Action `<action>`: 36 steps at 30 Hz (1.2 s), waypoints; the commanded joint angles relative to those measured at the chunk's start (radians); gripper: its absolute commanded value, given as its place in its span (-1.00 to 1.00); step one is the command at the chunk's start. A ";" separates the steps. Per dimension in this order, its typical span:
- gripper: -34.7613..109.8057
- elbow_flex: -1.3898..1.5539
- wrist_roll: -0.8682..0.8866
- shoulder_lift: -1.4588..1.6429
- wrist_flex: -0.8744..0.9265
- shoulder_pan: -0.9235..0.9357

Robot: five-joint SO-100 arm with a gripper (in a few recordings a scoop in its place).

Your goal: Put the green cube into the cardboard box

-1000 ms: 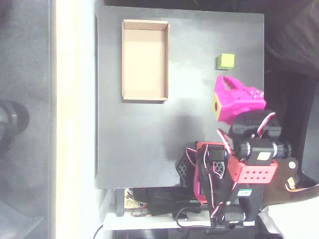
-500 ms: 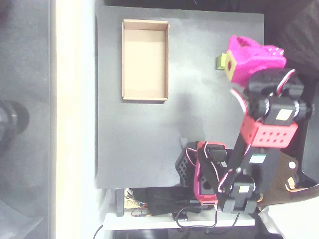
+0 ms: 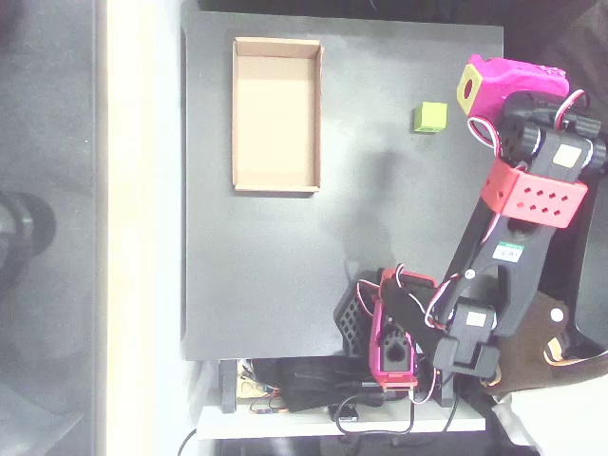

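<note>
In the overhead view the small lime green cube [image 3: 430, 117] sits on the black table, towards the upper right. The tan cardboard box [image 3: 276, 114] lies at the upper left with nothing on its floor. My magenta gripper [image 3: 492, 78] hovers just right of the cube and slightly above it in the picture, near the table's right edge. A small gap of table separates it from the cube. From this angle the fingers merge into one magenta shape, and nothing is seen held in them.
My red and black arm [image 3: 513, 218] stretches up along the table's right edge [image 3: 502, 142] from its base [image 3: 399, 332] at the bottom. Cables and electronics [image 3: 304, 389] lie below the table's bottom edge. Bare black surface [image 3: 370, 123] lies between cube and box.
The arm has stretched out and swung up the picture. The gripper went from below the cube, over it, to a spot right of it. The cube and box have not moved.
</note>
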 commanded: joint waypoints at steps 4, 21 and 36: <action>-0.16 -0.031 0.002 -0.055 -0.003 0.012; -0.06 -0.031 0.002 -0.388 -0.003 0.012; -0.06 -0.018 0.002 -0.581 -0.144 0.000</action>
